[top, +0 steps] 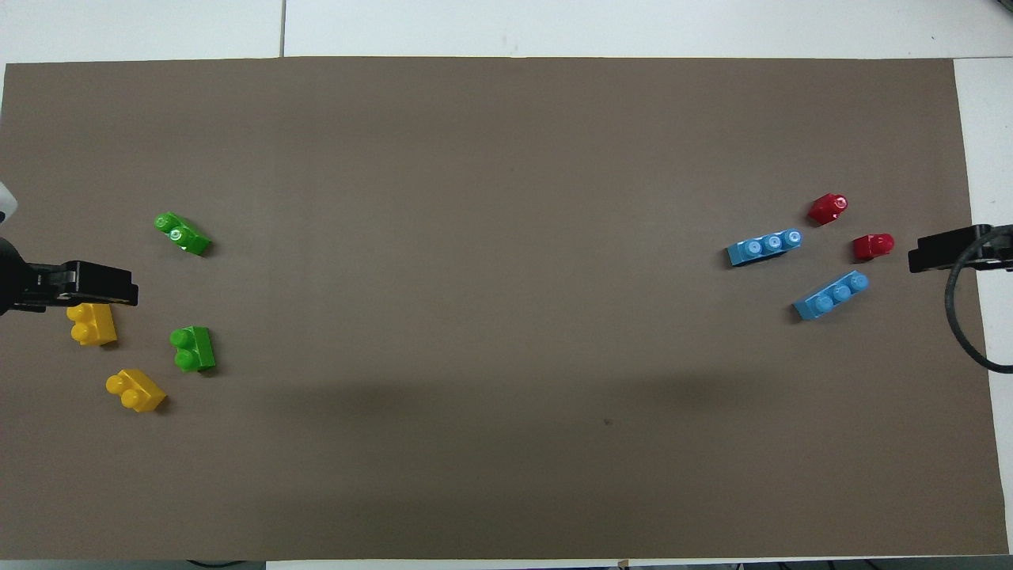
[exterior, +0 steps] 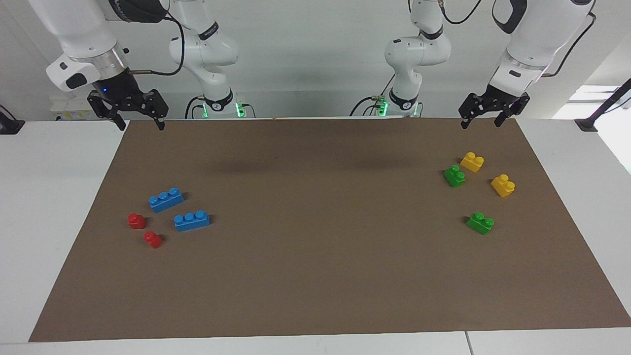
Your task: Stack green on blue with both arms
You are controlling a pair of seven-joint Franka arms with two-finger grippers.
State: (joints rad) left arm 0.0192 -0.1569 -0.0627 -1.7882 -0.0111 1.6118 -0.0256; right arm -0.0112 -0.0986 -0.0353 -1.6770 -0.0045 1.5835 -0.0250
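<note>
Two green bricks lie toward the left arm's end of the brown mat: one nearer to the robots, the other farther out. Two blue three-stud bricks rest toward the right arm's end, one nearer to the robots than the other. My left gripper hangs open and empty over the middle of the mat's left-arm end. Over the middle of the right arm's end, my right gripper is also open and empty. Both arms wait, raised.
Two yellow bricks sit beside the green ones. Two small red bricks sit beside the blue ones, toward the mat's edge. The brown mat lies on a white table.
</note>
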